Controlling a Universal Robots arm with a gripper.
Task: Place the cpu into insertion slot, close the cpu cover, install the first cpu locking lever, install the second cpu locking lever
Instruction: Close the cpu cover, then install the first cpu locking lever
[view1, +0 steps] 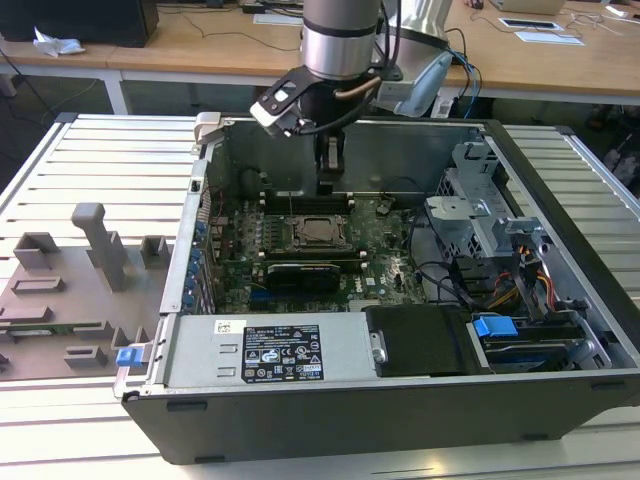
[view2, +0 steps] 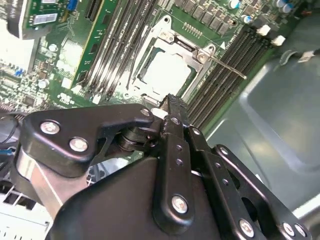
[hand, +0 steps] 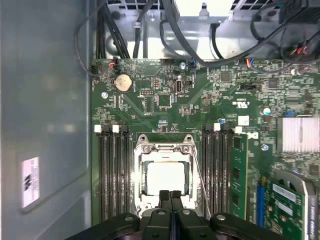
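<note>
- First wrist view: the gripper (hand: 170, 196) has its fingers pressed together, holding nothing.
- Just past its tips, the cpu (hand: 165, 177) lies flat, with the cpu cover (hand: 162, 148) down around it.
- A thin locking lever (hand: 200, 182) runs beside the cover.
- Memory slots (hand: 112, 175) flank it farther out on the motherboard (hand: 165, 100).

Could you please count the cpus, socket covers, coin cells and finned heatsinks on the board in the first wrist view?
cpu: 1
cover: 1
coin cell: 1
finned heatsink: 1
Total: 4
</note>
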